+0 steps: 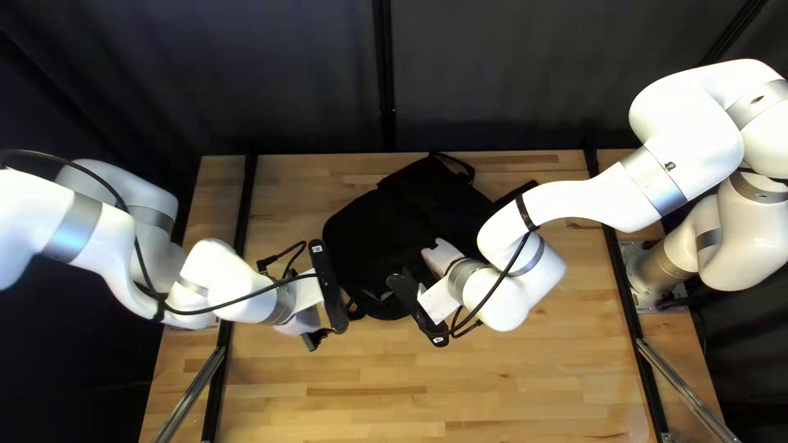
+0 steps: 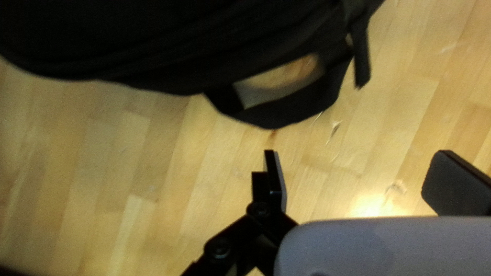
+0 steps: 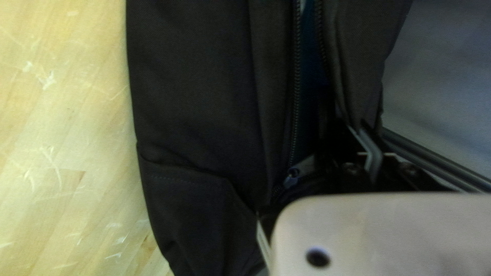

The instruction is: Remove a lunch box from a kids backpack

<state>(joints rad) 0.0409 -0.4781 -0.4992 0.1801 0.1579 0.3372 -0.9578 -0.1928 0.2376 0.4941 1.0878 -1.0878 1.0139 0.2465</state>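
Top left view is showing the backpack (image 1: 377,234) lying on the worktop (image 1: 501,385), its bulk nearer the far edge than the near one, with both my arms coming in low around the side that is facing the near edge. My right tool (image 3: 365,129) seems to be clenching the backpack at the rim of its opening, and I am judging that I am holding it there to draw one side of the zip (image 3: 295,105) away from the other, so that the mouth is gaping. The zip pull (image 3: 291,177) is sitting down beside that tool, where the two rows of teeth are meeting. A blue patch (image 3: 310,76) is showing in the gap, but I cannot tell whether it is lining or the lunch box; the box itself I am not making out, and I am presuming it is inside. My left tool (image 2: 357,152) is hanging released, its fingers wide apart over bare wood, just short of the carry handle (image 2: 276,115) and a loose strap (image 2: 361,61). I am probably leaving it free for steadying the bag or reaching in. Next I am needing a wider mouth before any grasp; pulling from one side alone could be dragging the whole bag along, or letting the cloth slip.
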